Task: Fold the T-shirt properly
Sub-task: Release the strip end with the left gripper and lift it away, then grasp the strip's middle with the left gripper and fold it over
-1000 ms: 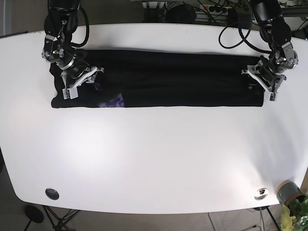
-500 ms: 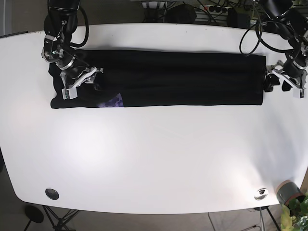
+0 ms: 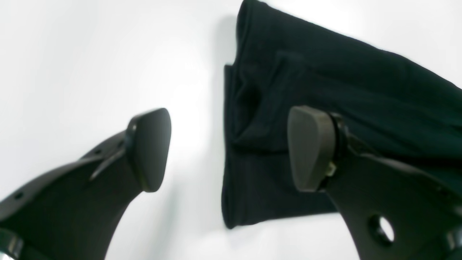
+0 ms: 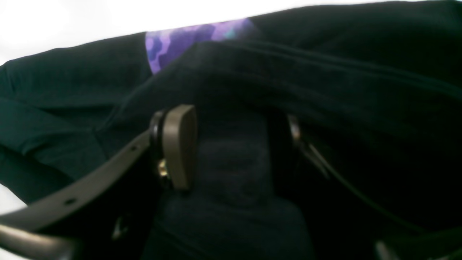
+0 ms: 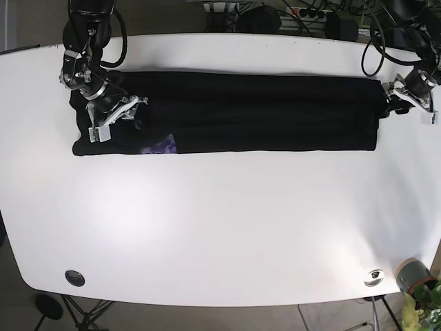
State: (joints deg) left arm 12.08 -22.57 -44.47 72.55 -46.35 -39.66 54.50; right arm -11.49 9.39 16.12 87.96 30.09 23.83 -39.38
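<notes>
Right pincer (image 4: 231, 148) is part open over the T-shirt (image 5: 227, 114); left pincer (image 3: 229, 150), spread at the hem, should bite every layer before lifting

T-shirt (image 5: 241, 114) black all over, purple hexagon-mottled print patch (image 5: 164, 146) with a bit of teal, lower left of the cloth. Table (image 5: 220, 221) plain white. Left gripper (image 3: 229, 150) dark grey pads, black fingers. Right gripper (image 4: 231, 148) grey-brown pad, black arm. Grey round thing (image 5: 411, 274), lower right corner.
</notes>
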